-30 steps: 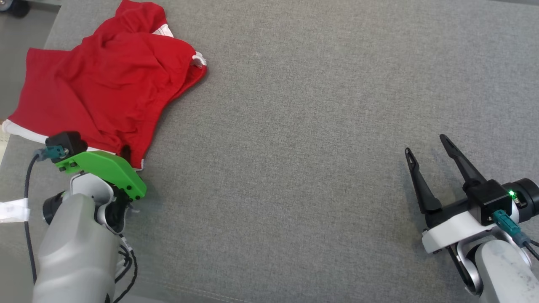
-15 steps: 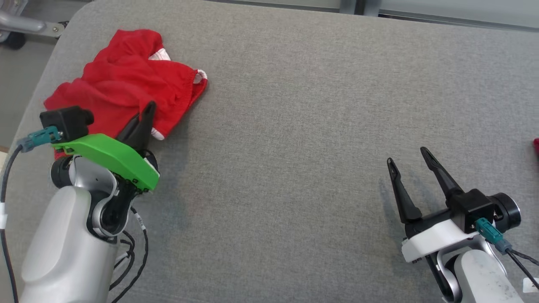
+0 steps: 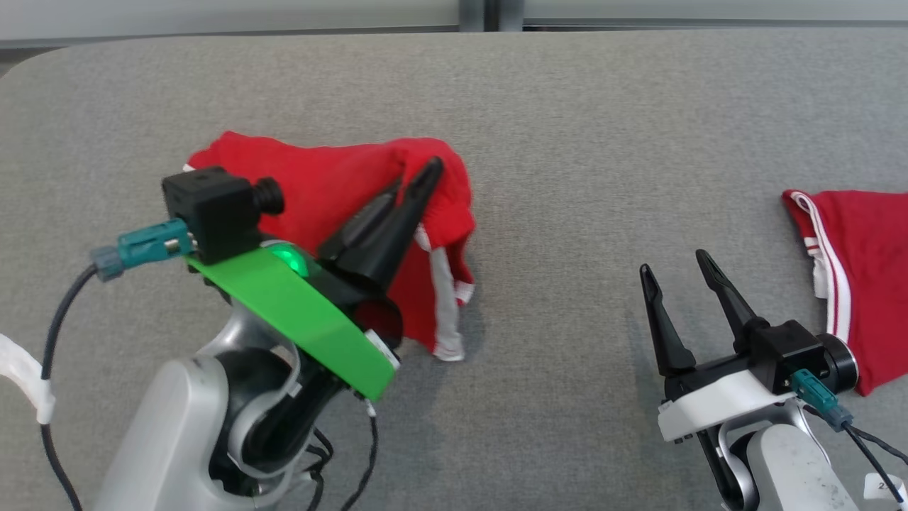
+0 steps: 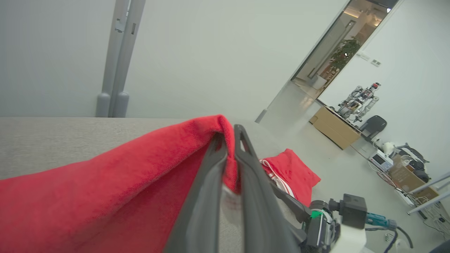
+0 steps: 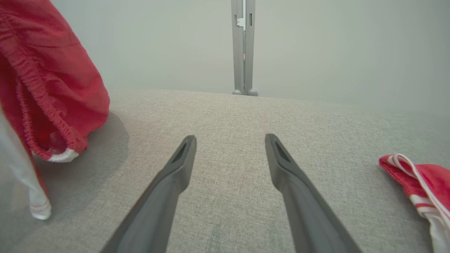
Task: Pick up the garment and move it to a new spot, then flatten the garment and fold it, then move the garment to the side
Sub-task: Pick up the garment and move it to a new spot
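Red cloth is pinched between the closed dark fingers of the left gripper [image 3: 415, 177], and the left wrist view shows a fold of it trapped near the fingertips [image 4: 229, 135]. This red garment [image 3: 319, 177] drapes away from that pinch, down and to the left in the left wrist view [image 4: 123, 175]. In the head view it spreads behind and beside the fingers, with the green bracket [image 3: 298, 312] of the left wrist in front of its lower part. A gathered, elasticated edge and a white trim strip hang from it on the side nearer the middle of the table, as the right wrist view shows [image 5: 45, 70]. Whether the lowest white end touches the surface cannot be told. The garment sits over the left half of the grey fabric surface [image 3: 567, 142], which carries its shadow. The right gripper [image 3: 674, 264] is well apart from it on the right side, low over the grey cloth, its two fingers spread wide with nothing between them [image 5: 230, 138]. Just beyond that gripper, at the right edge, a second red garment [image 3: 865, 270] with white stripes lies flat on the surface [image 5: 422, 179], clear of both grippers.
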{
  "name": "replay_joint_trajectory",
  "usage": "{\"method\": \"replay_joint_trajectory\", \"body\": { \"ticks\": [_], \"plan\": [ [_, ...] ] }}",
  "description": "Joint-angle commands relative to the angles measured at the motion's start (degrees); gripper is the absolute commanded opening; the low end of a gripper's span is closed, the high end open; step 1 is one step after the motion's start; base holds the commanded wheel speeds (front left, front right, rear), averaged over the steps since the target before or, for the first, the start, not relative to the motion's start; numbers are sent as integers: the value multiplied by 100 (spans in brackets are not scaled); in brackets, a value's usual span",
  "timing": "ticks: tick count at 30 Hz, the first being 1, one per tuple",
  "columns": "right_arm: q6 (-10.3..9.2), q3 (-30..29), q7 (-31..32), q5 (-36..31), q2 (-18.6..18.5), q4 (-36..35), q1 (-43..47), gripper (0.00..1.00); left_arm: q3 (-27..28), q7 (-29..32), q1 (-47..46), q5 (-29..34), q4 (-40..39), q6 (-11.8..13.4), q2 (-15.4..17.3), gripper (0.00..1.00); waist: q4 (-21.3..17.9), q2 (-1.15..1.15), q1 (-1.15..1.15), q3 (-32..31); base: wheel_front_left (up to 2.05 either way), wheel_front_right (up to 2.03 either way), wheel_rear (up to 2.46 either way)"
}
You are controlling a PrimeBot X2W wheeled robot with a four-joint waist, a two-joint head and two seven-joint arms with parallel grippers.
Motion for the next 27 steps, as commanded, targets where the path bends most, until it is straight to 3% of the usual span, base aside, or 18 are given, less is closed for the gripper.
{"method": "replay_joint_trajectory", "body": {
  "ticks": [1,8,15,22,27],
  "plan": [
    [-8,-37,-17,56,30,-23,52,100,-147,136,113,-87,-305,64,-74,0,-503,0,0,-44,0,0,0],
    [-8,-149,-16,111,141,-58,135,100,-847,480,247,-391,-937,454,-615,0,-1068,0,0,-72,0,0,0],
    [-8,-121,-17,127,177,-41,122,100,-1212,-50,-19,-357,-694,845,-850,0,-1488,0,0,106,0,0,0],
    [-8,-144,-16,169,187,-79,95,100,-823,-852,-171,-372,226,1126,-874,0,-1624,0,0,268,0,0,0],
    [-8,-141,-17,169,187,-50,65,100,-111,-1391,-93,-535,1140,1260,-821,0,-1584,0,0,322,0,0,0]
  ]
}}
